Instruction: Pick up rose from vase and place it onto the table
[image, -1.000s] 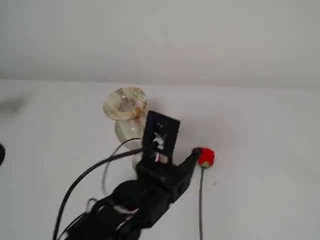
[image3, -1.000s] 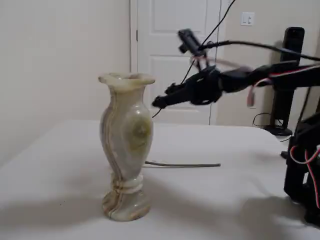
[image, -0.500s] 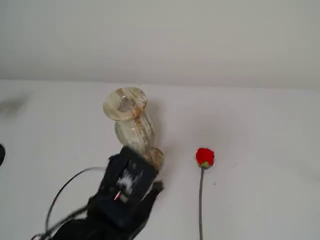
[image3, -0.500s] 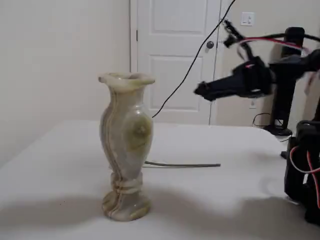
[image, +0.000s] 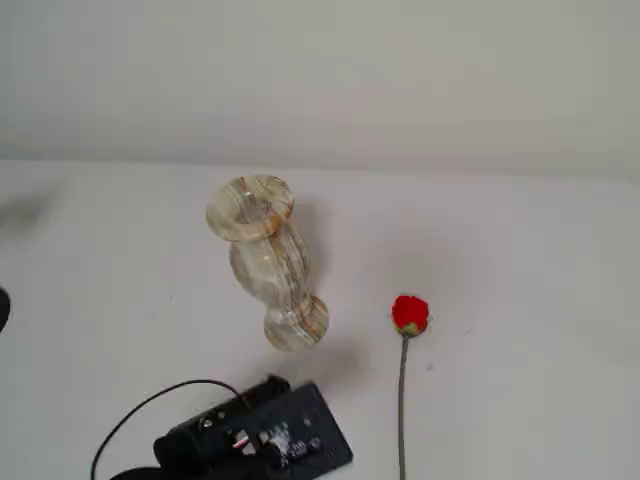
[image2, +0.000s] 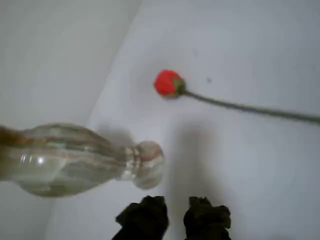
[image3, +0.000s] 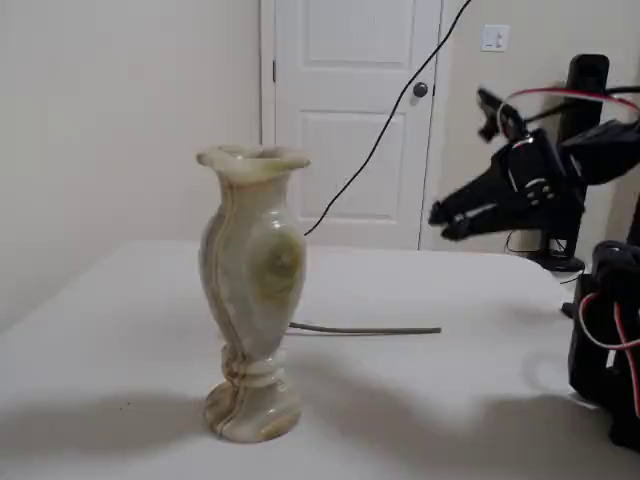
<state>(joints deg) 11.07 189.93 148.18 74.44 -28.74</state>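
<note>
Already lying flat on the table (image: 520, 260) beside the vase (image: 265, 260): rose (image2: 169, 83), stem running away from the bloom. Hanging well back from the vase, holding nothing, tips nearly together: gripper (image2: 172, 216).

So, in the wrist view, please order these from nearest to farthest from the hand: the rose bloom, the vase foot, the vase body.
1. Vase foot: just above the hand, slightly left.
2. Vase body: farther left, toward the picture's edge.
3. Rose bloom: highest up, lying on the table.
</note>
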